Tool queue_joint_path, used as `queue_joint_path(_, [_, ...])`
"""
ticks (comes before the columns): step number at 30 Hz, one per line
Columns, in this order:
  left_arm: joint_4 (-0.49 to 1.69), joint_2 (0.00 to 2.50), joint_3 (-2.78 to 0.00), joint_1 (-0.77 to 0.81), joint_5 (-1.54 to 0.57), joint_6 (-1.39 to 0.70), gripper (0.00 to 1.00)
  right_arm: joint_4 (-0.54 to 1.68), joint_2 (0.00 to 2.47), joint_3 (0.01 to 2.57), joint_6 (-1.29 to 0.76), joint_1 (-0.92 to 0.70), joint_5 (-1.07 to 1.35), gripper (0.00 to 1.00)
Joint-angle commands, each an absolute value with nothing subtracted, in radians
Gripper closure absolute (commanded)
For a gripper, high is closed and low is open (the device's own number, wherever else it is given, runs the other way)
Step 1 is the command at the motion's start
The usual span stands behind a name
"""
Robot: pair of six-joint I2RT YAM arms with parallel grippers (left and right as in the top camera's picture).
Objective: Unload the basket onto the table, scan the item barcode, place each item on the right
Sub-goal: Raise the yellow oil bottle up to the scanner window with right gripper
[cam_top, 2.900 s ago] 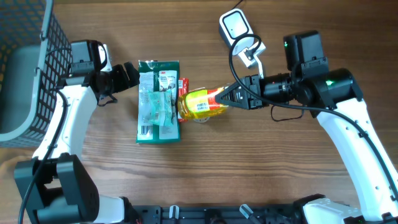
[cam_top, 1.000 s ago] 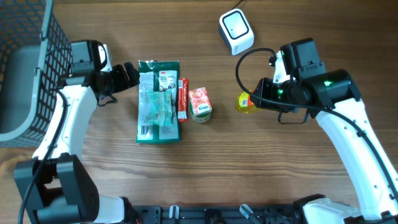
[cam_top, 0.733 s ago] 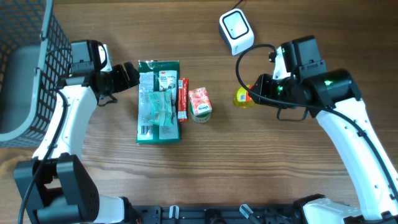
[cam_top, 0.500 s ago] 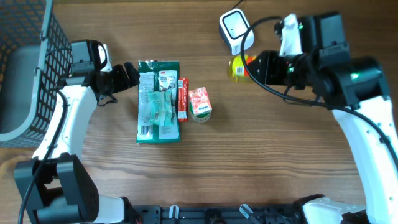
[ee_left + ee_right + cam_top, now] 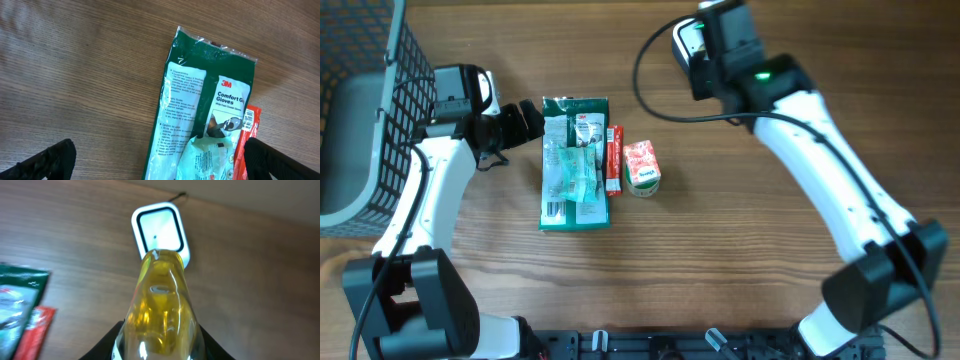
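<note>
Yellow bottle (image 5: 160, 305) gripped by the right gripper (image 5: 159, 350) – held just in front of the white barcode scanner (image 5: 159, 230).

In the right wrist view the bottle fills the lower centre of the frame, clamped between the dark jaws at the bottom edge, its top end overlapping the scanner's lower rim; whether the two touch cannot be told. In the overhead view the bottle is hidden under the right arm at the upper middle, where only a corner of the scanner shows. The left gripper (image 5: 525, 120) is seen at the upper left with its jaws spread wide and nothing between them, just beside the green 3M Comfort Gloves pack (image 5: 575, 163). A red sachet (image 5: 613, 160) and a small red-and-white carton (image 5: 642, 166) lie right of the pack on the wooden table (image 5: 720, 250) – a black wire basket (image 5: 380, 60) stands at the far left.
</note>
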State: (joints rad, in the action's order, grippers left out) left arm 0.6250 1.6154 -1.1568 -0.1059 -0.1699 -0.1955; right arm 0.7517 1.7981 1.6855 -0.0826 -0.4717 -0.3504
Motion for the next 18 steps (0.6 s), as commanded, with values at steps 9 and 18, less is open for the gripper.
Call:
queue_joint_path(9, [0.622,1.604,-1.170,-0.115,-0.163,-0.187,0.00,0.439,1.988,1.700,0.400,-0.508,-0.620,0.95])
queue_joint_path(18, [0.622,1.604,-1.170,-0.115,-0.163,-0.187,0.00,0.243,2.111,1.699,0.571,-0.507,-0.805,0.95])
